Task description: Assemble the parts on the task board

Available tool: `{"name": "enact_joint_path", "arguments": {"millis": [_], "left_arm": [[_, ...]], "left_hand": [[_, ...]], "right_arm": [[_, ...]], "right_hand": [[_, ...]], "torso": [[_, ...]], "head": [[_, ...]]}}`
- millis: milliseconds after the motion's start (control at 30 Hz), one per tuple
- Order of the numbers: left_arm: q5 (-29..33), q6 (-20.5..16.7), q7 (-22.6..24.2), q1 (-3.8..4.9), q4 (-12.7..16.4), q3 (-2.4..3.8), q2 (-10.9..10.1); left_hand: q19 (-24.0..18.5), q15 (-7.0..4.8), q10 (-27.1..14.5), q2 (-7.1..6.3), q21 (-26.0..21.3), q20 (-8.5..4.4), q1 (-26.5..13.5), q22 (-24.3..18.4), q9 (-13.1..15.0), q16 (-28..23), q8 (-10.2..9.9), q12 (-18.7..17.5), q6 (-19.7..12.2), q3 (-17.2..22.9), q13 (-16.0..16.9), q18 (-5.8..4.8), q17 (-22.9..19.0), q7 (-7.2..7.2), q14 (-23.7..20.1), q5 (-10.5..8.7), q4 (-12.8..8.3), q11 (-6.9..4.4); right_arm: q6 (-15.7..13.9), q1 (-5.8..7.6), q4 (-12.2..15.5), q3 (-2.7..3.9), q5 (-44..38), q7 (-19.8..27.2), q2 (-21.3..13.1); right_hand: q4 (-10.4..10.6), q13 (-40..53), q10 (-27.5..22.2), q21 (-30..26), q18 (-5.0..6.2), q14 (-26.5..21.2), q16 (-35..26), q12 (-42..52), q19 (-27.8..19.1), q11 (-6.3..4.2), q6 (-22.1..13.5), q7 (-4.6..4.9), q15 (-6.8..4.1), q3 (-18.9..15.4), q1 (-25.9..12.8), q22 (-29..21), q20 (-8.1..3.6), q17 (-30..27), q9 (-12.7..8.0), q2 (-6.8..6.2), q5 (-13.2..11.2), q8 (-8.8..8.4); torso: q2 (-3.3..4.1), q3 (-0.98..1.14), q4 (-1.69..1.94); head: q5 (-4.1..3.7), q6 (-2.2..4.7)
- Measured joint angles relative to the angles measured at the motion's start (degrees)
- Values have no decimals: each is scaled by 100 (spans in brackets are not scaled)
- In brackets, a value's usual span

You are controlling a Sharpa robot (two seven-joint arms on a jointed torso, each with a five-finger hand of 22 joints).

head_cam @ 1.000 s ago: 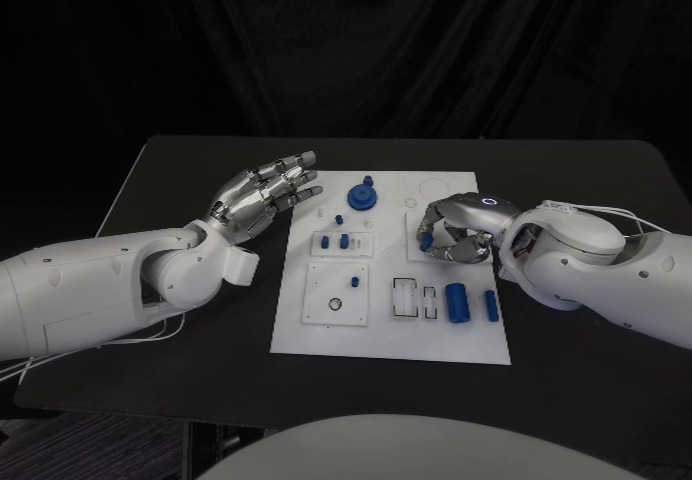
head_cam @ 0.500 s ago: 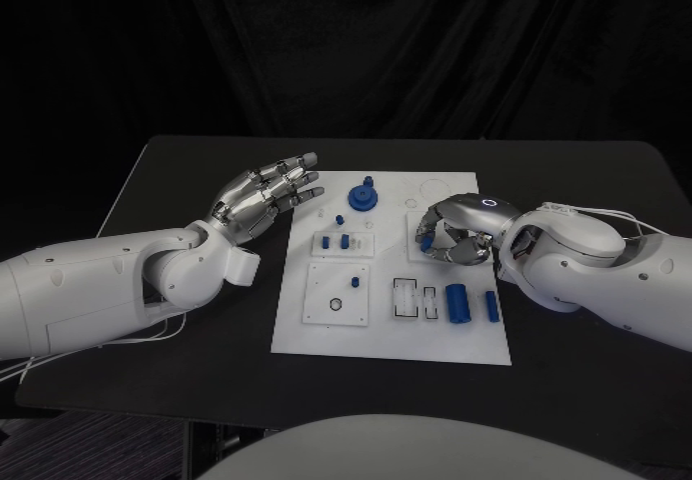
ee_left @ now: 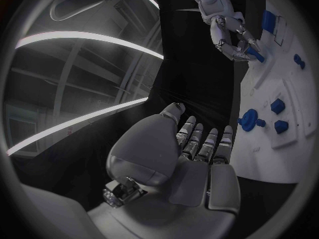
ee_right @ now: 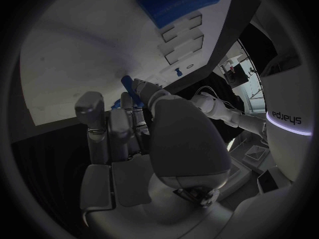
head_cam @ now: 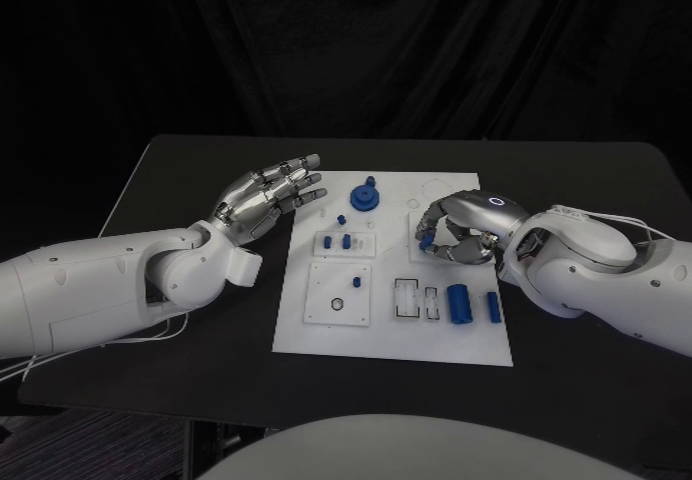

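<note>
- Little has shifted over the last second: the right hand has crept slightly toward the far side of the task board, its fingers still curled round a small blue part; the left hand has barely moved.
- Nearest the robot, on the board's right side, a large blue cylinder and a slimmer blue peg lie flat beside a row of rectangular slots, probably waiting their turn to be seated.
- Left of those slots sits a white square block with a small dark ring on it.
- Further on, the right hand hovers low over the board's right edge, pinching the blue part at its fingertips; the right wrist view shows the blue piece poking out past the fingers toward the white surface, so I judge it is being lifted away from there.
- Level with it, two short blue pegs lie on a small plate.
- Farthest, a blue gear-like piece stands near the board's far edge.
- Beside the board's far left corner the left hand hangs above the table, fingers spread and holding nothing, seemingly kept clear.
</note>
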Motion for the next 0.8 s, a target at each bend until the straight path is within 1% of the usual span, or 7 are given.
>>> {"name": "enact_joint_path", "arguments": {"millis": [133,300,433,533,600,667,800], "left_arm": [[0,0,-9,-1,5,0,-16],[1,0,-23,-2,3,1,-18],[1,0,-32,-2,-1,1,-3],[1,0,-37,-3,-6,1,9],[1,0,-41,-3,-16,0,14],[1,0,-44,-4,-31,0,19],[1,2,-51,-6,-37,0,25]], "left_hand": [[0,0,0,0,0,0,0,6,0,0,0,0,0,15,0,0,0,0,0,0,-15,0],[0,0,0,0,0,0,0,6,-1,0,0,0,0,15,0,0,0,0,0,0,-15,-1],[0,0,-1,0,0,0,0,6,4,0,0,27,20,15,0,0,0,20,0,0,-15,-1],[0,0,-1,0,0,0,0,6,5,0,0,28,20,15,0,0,0,20,0,0,-15,-1],[0,0,-1,0,0,0,0,5,4,0,0,27,20,31,0,0,0,20,0,0,-31,-1],[0,0,-1,0,0,0,0,5,4,0,0,27,20,34,0,0,-1,20,0,0,-29,-1],[0,0,-1,0,0,0,0,5,4,0,0,27,20,46,0,0,-1,20,0,0,-16,-1]], "right_arm": [[-110,104,163,-2,16,7,-80],[-197,273,430,8,88,7,-133],[-205,313,675,7,212,16,-126],[-194,315,818,2,298,36,-59],[-182,300,885,2,344,60,20],[-160,249,900,2,358,85,126],[-72,124,825,1,312,121,391]], "right_hand": [[-23,0,40,0,0,0,0,-17,0,-1,0,-1,0,23,9,0,0,0,6,8,0,1],[-14,-10,41,0,0,0,0,-67,0,-1,0,-1,0,32,61,0,0,-19,41,-32,-1,26],[-7,-15,41,0,0,0,0,-89,10,-1,-1,-2,0,40,67,0,-10,-6,57,-38,-1,26],[-12,-19,91,0,1,23,0,-101,20,7,-5,-6,-23,44,67,0,-20,22,80,-38,-1,32],[-24,-37,116,26,1,35,0,-109,22,-13,18,-3,-13,56,68,0,-22,54,88,-38,-1,58],[-24,-38,149,92,1,98,0,-144,74,-15,44,-13,-26,56,75,0,-51,124,124,-46,-1,64],[-24,-39,156,108,1,108,0,-196,82,-11,46,-14,-35,55,71,0,-42,146,166,-46,-1,97]], "torso": [[-1,1,2],[-1,0,2],[-2,-2,2],[-2,-3,1],[-3,-3,1],[-4,-7,1],[-1,-8,2]], "head": [[12,0],[15,0],[30,-1],[40,-2],[47,-2],[51,-2],[51,-2]]}}
